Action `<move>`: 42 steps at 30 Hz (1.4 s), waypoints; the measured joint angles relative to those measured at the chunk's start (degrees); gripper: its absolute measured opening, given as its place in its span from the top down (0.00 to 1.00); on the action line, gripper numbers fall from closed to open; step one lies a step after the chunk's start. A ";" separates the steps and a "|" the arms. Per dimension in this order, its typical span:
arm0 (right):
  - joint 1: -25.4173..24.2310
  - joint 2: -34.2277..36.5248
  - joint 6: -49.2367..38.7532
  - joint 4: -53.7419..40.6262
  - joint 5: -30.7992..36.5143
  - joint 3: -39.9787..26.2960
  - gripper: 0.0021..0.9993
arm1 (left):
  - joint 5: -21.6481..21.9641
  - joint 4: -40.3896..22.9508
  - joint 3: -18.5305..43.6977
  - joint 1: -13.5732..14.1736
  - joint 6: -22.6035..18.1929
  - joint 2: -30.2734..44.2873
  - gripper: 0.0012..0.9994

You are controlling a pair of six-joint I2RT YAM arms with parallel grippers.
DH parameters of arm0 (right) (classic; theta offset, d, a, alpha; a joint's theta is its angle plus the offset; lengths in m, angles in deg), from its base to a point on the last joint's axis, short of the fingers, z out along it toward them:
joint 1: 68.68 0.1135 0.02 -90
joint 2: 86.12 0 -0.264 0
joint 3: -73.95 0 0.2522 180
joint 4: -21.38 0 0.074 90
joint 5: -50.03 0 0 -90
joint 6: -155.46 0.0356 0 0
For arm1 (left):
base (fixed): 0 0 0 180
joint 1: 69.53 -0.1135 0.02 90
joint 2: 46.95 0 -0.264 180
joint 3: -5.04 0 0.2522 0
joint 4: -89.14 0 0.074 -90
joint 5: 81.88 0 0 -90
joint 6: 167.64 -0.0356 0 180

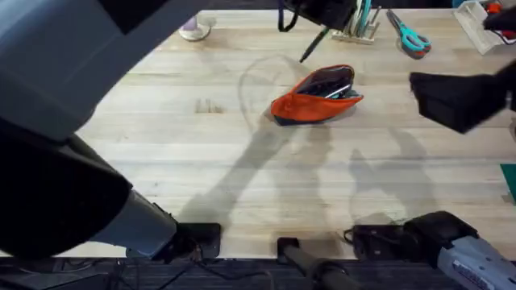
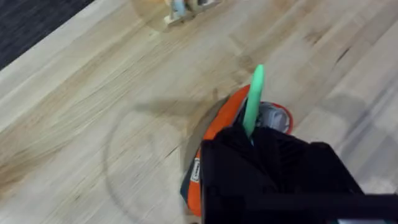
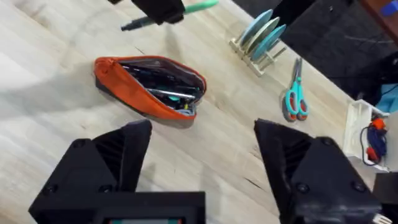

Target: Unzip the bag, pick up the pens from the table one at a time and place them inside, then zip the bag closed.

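Observation:
The orange bag (image 1: 300, 105) lies unzipped near the table's (image 1: 161, 161) far middle, its dark lining showing and something slim inside. My left gripper (image 1: 322, 31) hangs above and behind it, shut on the green pen (image 1: 310, 50), which slants down toward the bag. In the left wrist view the green pen (image 2: 254, 99) sticks out past my black fingers (image 2: 267, 155), over the bag (image 2: 214, 127). My right gripper (image 1: 423, 87) hovers to the right of the bag, open, nothing between its fingers (image 3: 127, 152). From there I see the bag (image 3: 149, 84) and the pen (image 3: 200, 6) above it.
Teal-handled scissors (image 1: 411, 36) and a wooden stand of small plates (image 1: 359, 24) sit at the far edge behind the bag. A white box (image 1: 482, 24) stands at the far right, a small round object (image 1: 193, 31) at the far left.

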 joint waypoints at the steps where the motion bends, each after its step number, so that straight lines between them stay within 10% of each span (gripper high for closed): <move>1: 0.00 -0.60 0.00 -0.24 0.00 0.00 0.00 | 0.00 0.17 0.00 0.41 -0.04 0.00 0.96; 16: 0.00 -2.89 0.00 -1.05 0.00 0.00 0.00 | -0.86 0.23 0.00 4.51 -0.96 3.14 0.96; 42: 0.00 -2.90 0.00 -1.05 0.00 0.00 0.00 | -6.19 -5.05 0.00 4.63 -18.09 15.10 0.96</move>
